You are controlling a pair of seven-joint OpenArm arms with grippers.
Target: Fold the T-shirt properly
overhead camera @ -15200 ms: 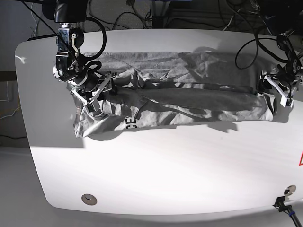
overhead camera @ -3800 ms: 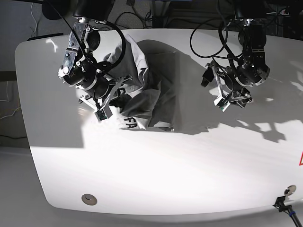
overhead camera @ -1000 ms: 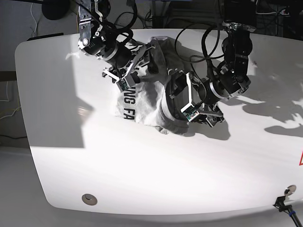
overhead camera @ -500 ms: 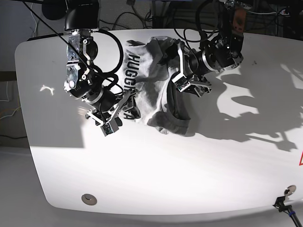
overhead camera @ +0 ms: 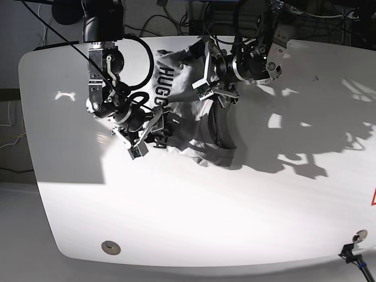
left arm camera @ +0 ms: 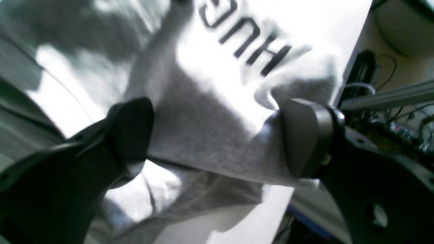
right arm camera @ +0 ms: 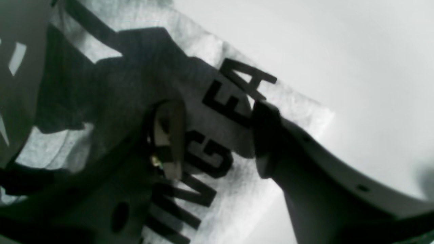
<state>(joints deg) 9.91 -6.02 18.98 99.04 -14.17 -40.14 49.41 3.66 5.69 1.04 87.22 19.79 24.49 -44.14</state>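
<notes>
The grey T-shirt [overhead camera: 194, 126] lies bunched in a wrinkled heap at the table's back middle, with black lettering [overhead camera: 166, 79] facing up. My left gripper [overhead camera: 202, 85] is above the heap's back part. In the left wrist view the left gripper [left arm camera: 217, 135] is open wide with a fold of grey cloth [left arm camera: 203, 142] lying between the fingers and upside-down letters [left arm camera: 244, 37] beyond. My right gripper [overhead camera: 154, 134] is at the shirt's left edge. In the right wrist view the right gripper [right arm camera: 218, 139] is open over the shirt [right arm camera: 288, 112], with the printed letters "FA" [right arm camera: 237, 91] between the jaws.
The white table [overhead camera: 205, 217] has a round hole [overhead camera: 110, 247] near its front left. A small clamp [overhead camera: 351, 251] sits at the front right corner. Cables and equipment [overhead camera: 176, 17] lie behind the table's back edge.
The left gripper has moved left and back over the shirt's back part. The right gripper has shifted slightly right onto the lower letters. The shirt heap has barely changed shape.
</notes>
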